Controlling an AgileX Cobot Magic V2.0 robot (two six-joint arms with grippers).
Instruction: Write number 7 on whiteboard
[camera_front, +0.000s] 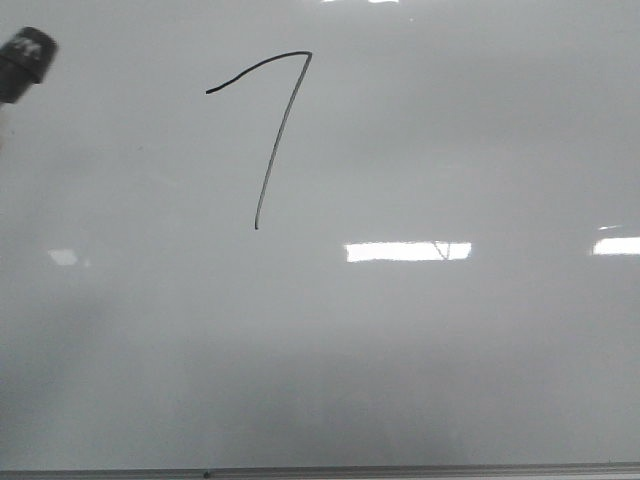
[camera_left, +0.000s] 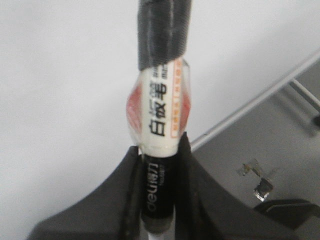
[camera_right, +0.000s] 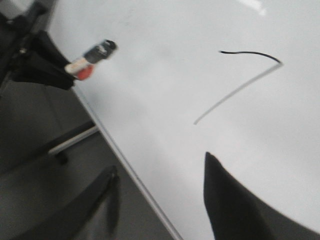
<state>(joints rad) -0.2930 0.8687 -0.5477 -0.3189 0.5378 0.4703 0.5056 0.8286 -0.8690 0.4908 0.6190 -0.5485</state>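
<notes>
the number 7 (camera_front: 275, 130) is drawn in thin black line on the whiteboard (camera_front: 420, 360), upper left of centre in front view, curved top stroke + long slanted downstroke. left claw (camera_left: 160, 175) is clamped on a marker (camera_left: 159, 115), black body w/ white label, tip end wrapped in dark tape. marker cap end shows at far left edge of front view, apart from the 7. right claw (camera_right: 160, 200) is spread wide w/ nothing between fingers, hanging over board's frame edge (camera_right: 125, 165), near the 7's lower end.
</notes>
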